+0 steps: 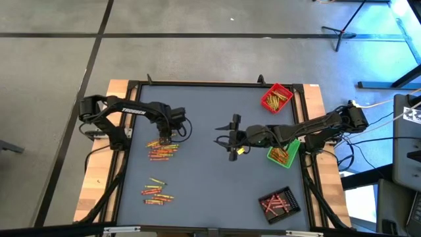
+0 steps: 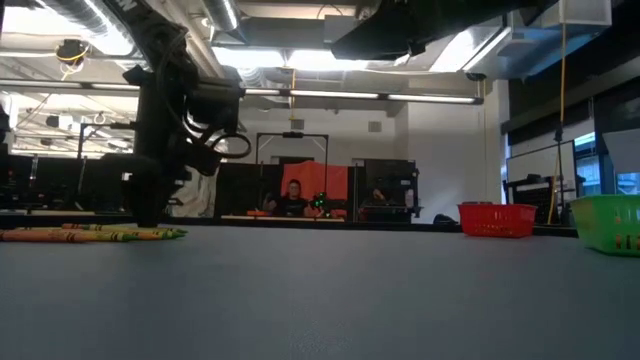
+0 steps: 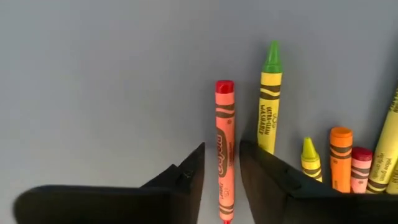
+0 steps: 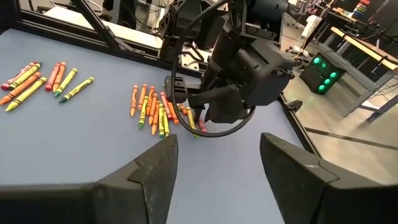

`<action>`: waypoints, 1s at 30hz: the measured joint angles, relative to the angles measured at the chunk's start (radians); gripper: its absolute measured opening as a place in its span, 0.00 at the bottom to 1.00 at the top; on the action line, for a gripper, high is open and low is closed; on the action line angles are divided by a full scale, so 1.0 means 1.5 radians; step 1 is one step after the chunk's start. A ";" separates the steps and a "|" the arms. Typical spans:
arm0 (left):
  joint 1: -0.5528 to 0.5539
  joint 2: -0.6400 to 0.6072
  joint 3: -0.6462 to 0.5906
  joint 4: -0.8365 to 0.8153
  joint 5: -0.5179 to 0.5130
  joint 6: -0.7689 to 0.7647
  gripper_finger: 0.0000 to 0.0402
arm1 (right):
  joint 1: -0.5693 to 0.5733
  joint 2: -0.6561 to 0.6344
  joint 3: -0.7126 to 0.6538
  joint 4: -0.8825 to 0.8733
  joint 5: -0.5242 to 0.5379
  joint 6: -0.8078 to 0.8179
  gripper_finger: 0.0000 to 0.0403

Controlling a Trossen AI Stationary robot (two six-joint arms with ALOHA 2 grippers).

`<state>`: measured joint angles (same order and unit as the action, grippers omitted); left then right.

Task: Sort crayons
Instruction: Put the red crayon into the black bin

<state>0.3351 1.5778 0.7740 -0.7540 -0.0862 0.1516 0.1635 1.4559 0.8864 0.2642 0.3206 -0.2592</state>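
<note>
Grey matte surface (image 1: 210, 164), dark-framed, workshop room beyond.

Left pincer (image 3: 221, 177): lowered onto the larger crayon pile (image 1: 162, 151), fingers (image 3: 186, 180) parted just wider than one red-orange crayon (image 3: 224, 149) lying between them; not yet clamped, by the gaps visible either side. A green-tipped yellow crayon (image 3: 270, 99) lies just beside it.

Right pincer (image 1: 231, 139): hovering mid-surface, well apart from that pile, jaws apart, nothing seen between them.

Progress, judged: partway. Red tray (image 1: 276, 97), green tray (image 1: 284, 155) and black tray (image 1: 279, 203) each hold some crayons. Unsorted: the larger pile, plus a smaller pile (image 1: 156, 192) nearer the front edge.
</note>
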 joint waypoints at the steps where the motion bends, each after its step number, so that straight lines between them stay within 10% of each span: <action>1: 0.002 0.000 0.000 0.000 0.002 0.000 0.20 | 0.000 0.000 0.000 -0.001 0.000 0.000 0.56; 8: 0.015 0.001 -0.001 0.001 0.005 0.006 0.02 | 0.000 0.000 0.000 -0.003 0.000 0.000 0.56; 21: -0.049 -0.122 0.040 -0.057 -0.200 -0.019 0.01 | 0.000 0.000 0.000 -0.005 0.000 0.001 0.56; 30: -0.171 -0.288 0.064 0.050 -0.209 -0.027 0.02 | 0.000 0.001 0.000 -0.032 0.000 0.061 0.56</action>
<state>0.0788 1.1459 0.8700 -0.6788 -0.3998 0.1116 0.1635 1.4570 0.8867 0.2158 0.3199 -0.1676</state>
